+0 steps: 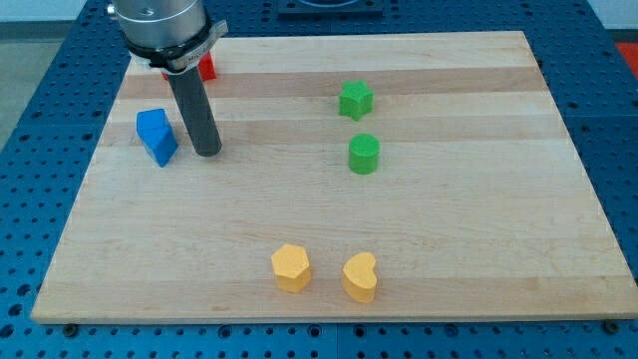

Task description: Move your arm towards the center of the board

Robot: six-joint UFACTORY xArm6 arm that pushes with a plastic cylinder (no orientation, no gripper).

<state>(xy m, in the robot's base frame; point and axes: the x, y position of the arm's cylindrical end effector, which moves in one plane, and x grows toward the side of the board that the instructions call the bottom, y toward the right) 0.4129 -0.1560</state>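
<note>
Beside the blue block [157, 137] – my tip [207, 154], rod only, no jaws seen.

My tip [207, 153] rests near the wooden board's [449, 239] top-left corner, just beside the blue plastic block [157, 136].

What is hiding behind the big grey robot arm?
A red block peeks out behind the arm, near the board's top left corner. Only bits on both sides of the arm show; the rest is covered, so its shape can't be told. My tip rests beside the blue block.
</note>
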